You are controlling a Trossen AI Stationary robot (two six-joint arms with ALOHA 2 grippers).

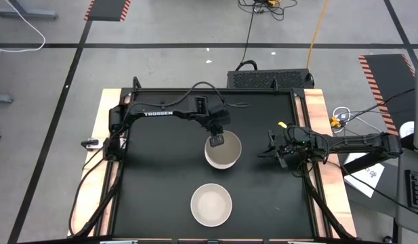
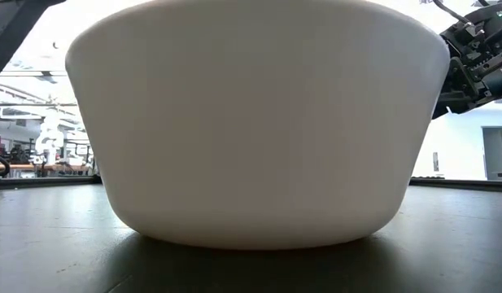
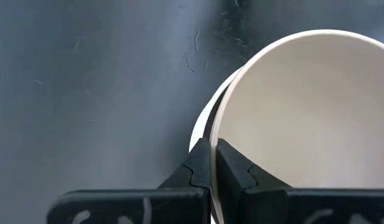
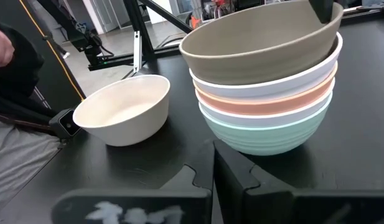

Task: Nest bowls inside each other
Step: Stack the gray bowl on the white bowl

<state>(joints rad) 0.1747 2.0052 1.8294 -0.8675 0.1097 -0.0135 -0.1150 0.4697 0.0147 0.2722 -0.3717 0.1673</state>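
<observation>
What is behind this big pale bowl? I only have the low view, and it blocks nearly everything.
Observer: A stack of five bowls, with the mint green bowl at the bottom.
Operator: Is the top one seated?
Observer: No. The olive-grey bowl sits tilted, and the left gripper is shut on its rim.
Operator: And the right gripper?
Observer: The right gripper waits beside the stack, shut and holding nothing.
</observation>
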